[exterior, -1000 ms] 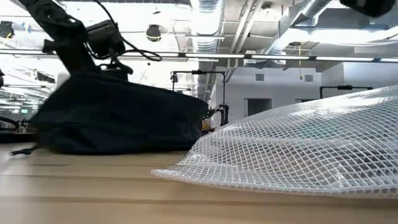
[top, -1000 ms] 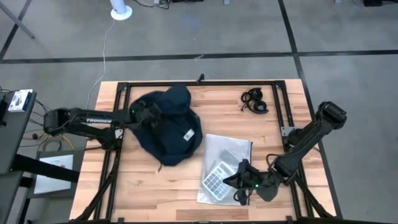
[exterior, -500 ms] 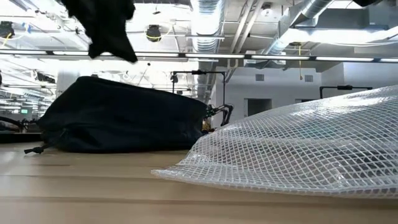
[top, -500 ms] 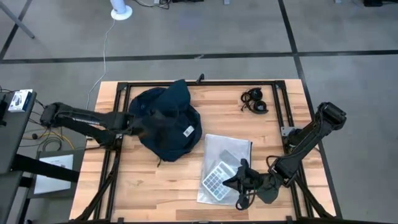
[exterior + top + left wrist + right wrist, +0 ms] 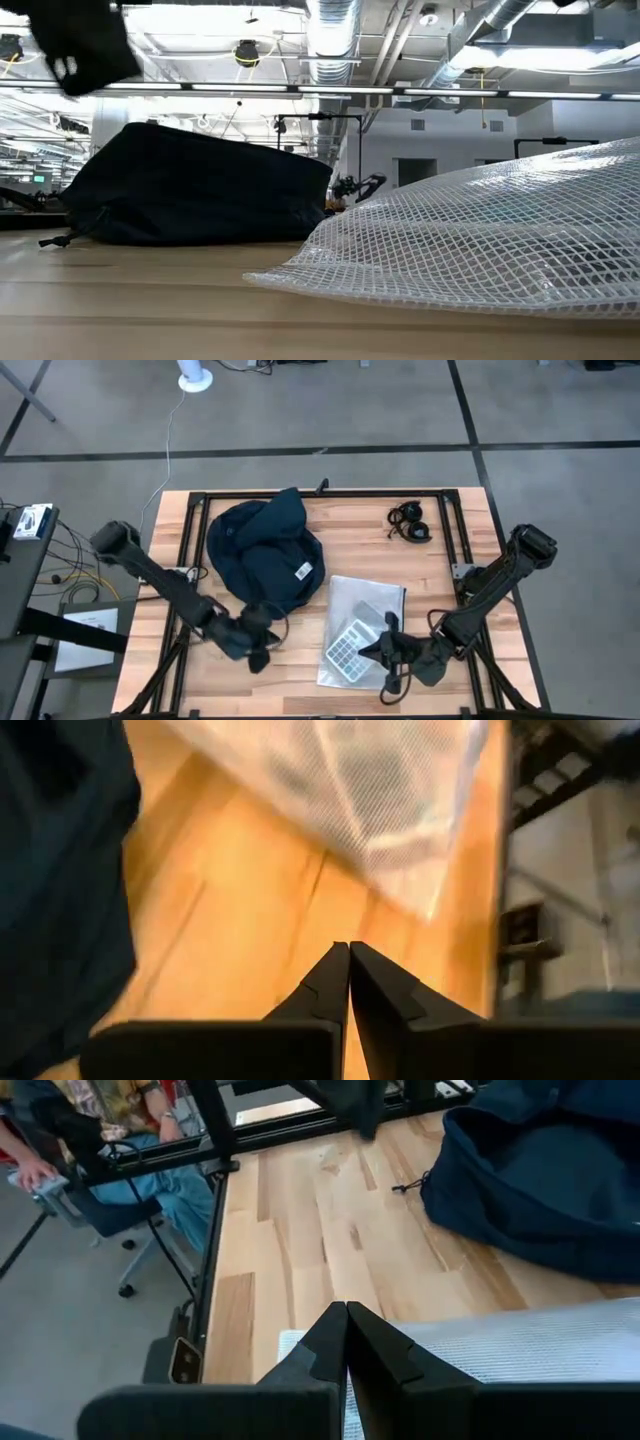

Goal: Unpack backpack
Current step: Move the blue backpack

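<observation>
Backpack (image 5: pixel 268 556) sits on the far-left part of the table (image 5: pixel 360 545), slumped, nothing in it visible from above. Already out: a clear mesh pouch (image 5: pixel 362 622) with a calculator (image 5: pixel 346 651) inside at the near-right, and headphones (image 5: pixel 409 523) at the far-right corner. We read this as mid-unpack, between picks. Left gripper (image 5: pixel 254 649) hovers over the near-left table edge, just off the backpack's near side and not touching it; its fingers (image 5: pixel 345 982) are pressed together, holding nothing. Right gripper (image 5: pixel 385 654) sits at the pouch's right edge, fingers (image 5: pixel 345 1342) likewise closed and empty, well apart from the backpack. Next move, as we see it: left arm goes back to the backpack, opens, and finds the opening, which we can't locate from these views.
</observation>
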